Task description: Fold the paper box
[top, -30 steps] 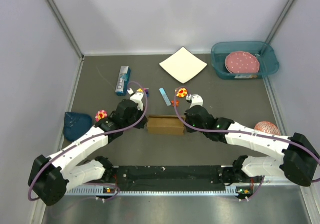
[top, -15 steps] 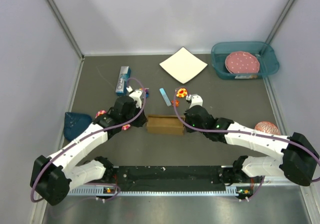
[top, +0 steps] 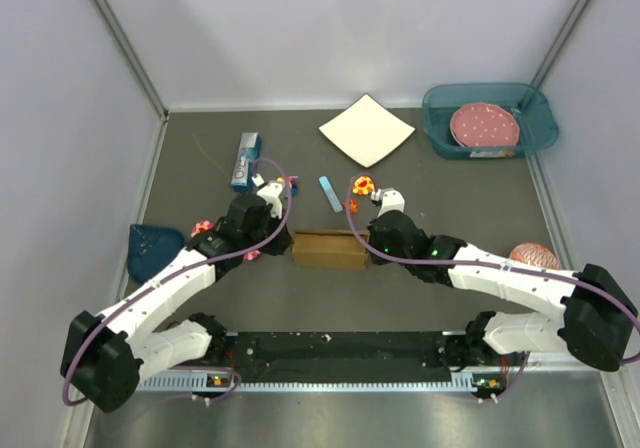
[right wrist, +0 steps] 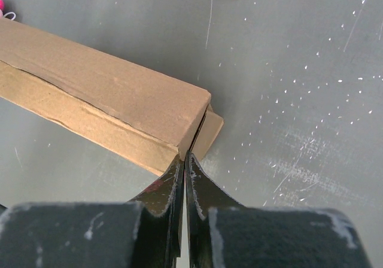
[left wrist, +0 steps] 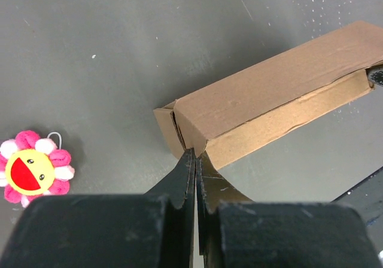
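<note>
The paper box (top: 328,249) is a closed, long, flat brown cardboard box lying on the dark table between the two arms. My left gripper (top: 289,244) is shut, and its fingertips touch the box's left end. In the left wrist view, the gripper (left wrist: 195,155) meets the corner of the box (left wrist: 269,100) beside a slightly protruding end flap. My right gripper (top: 368,247) is shut at the box's right end. In the right wrist view, the gripper (right wrist: 184,156) touches the corner of the box (right wrist: 114,88) next to the end flap. Neither pair of jaws visibly holds cardboard.
A white square sheet (top: 366,129) and a teal bin (top: 437,133) holding a pink dotted item lie at the back. A blue carton (top: 245,160), a blue strip (top: 329,192) and flower toys (top: 363,184) (top: 203,229) (left wrist: 35,167) are nearby. A dark blue cloth (top: 153,249) lies at the left.
My left wrist has shifted slightly left and back. The box has slid a little to the left. The right arm has followed it slightly.
</note>
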{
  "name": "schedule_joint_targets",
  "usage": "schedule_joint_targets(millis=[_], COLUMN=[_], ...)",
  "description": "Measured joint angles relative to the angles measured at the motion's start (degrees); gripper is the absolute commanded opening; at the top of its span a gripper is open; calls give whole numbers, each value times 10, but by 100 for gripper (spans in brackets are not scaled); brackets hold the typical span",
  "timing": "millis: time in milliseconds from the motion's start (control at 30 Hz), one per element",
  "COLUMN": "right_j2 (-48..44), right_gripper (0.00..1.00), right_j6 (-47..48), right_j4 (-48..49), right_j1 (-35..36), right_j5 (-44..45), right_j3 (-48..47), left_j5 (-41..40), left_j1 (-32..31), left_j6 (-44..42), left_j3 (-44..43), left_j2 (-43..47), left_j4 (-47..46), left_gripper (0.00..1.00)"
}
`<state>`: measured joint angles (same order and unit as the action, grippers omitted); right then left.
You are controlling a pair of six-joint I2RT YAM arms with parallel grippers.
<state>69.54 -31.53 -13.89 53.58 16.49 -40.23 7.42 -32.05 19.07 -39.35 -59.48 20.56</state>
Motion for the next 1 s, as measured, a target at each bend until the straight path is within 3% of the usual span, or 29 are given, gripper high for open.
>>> schedule_joint_targets(millis=[433, 767, 1000], right_j2=[-2, -31, -84], right_gripper=[3, 24, 30], right_j6=[0, 0, 0], right_j4=[0, -11, -90], right_j1=[0, 0, 0], right_j5=[-1, -10, -30], right_j3=[0, 12, 12], left_j5=[-40, -109, -128], left_j1=[-14, -47, -63], left_j6=[0, 53, 63], left_j3=[56, 109, 110], left_j2=[26, 62, 57], left_j4=[-64, -123, -133], left_gripper=[0, 0, 0])
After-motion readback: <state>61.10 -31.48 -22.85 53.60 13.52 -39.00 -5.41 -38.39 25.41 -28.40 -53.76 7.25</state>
